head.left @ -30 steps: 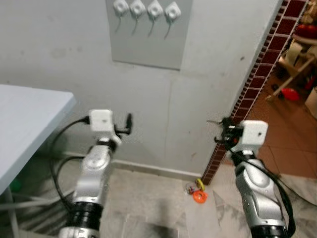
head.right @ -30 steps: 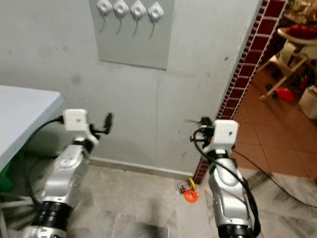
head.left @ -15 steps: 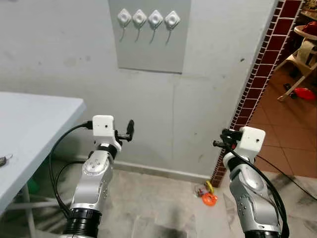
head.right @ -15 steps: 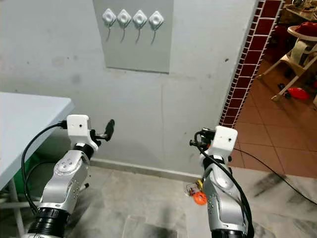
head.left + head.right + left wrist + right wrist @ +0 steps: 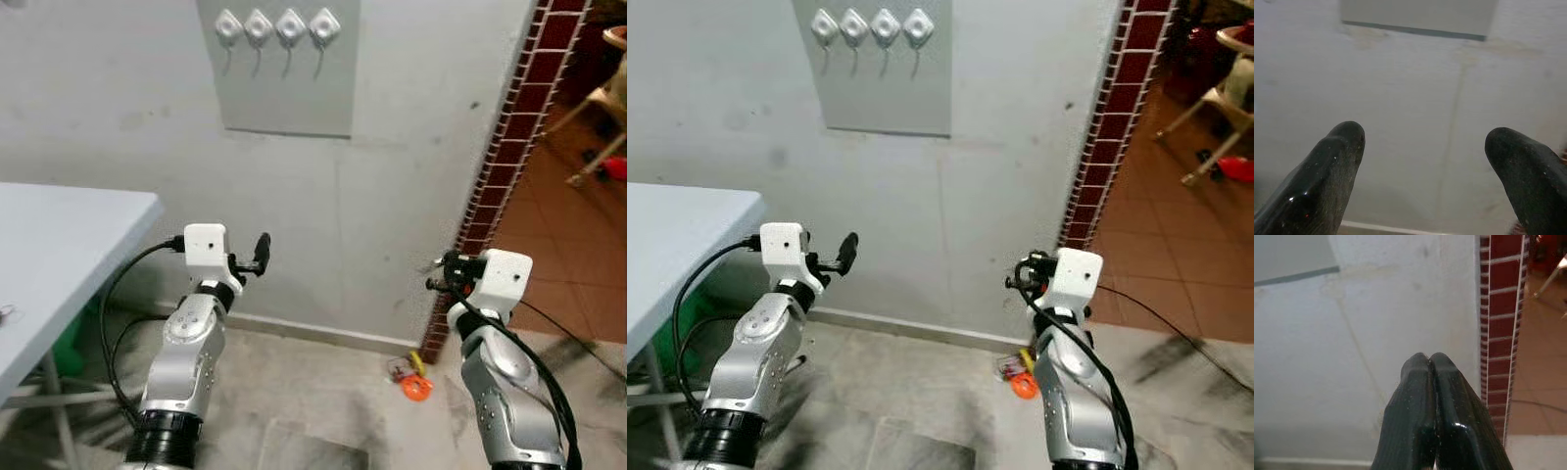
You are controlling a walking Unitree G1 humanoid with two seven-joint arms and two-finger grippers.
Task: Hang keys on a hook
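Four white hooks (image 5: pixel 274 26) sit in a row on a grey panel (image 5: pixel 284 93) high on the wall. On the floor by the brick corner lie a few small orange and yellow things. My left gripper (image 5: pixel 259 249) is raised toward the wall below the panel; its fingers (image 5: pixel 1334 161) stand wide open and hold nothing. My right gripper (image 5: pixel 437 281) points at the wall near the corner. Its fingers (image 5: pixel 1420 382) are pressed together, and nothing can be seen between them.
A pale blue table (image 5: pixel 59 235) juts in at the left, with a green thing (image 5: pixel 69 343) under it. A red tiled wall edge (image 5: pixel 502 162) marks the corner; past it is a terracotta floor with a wooden chair (image 5: pixel 607 98). A black cable (image 5: pixel 568 328) runs across the floor.
The whole picture has shifted, so the camera moved. Both arms hold about the same raised pose before the wall. The left gripper stays open and the right stays shut.
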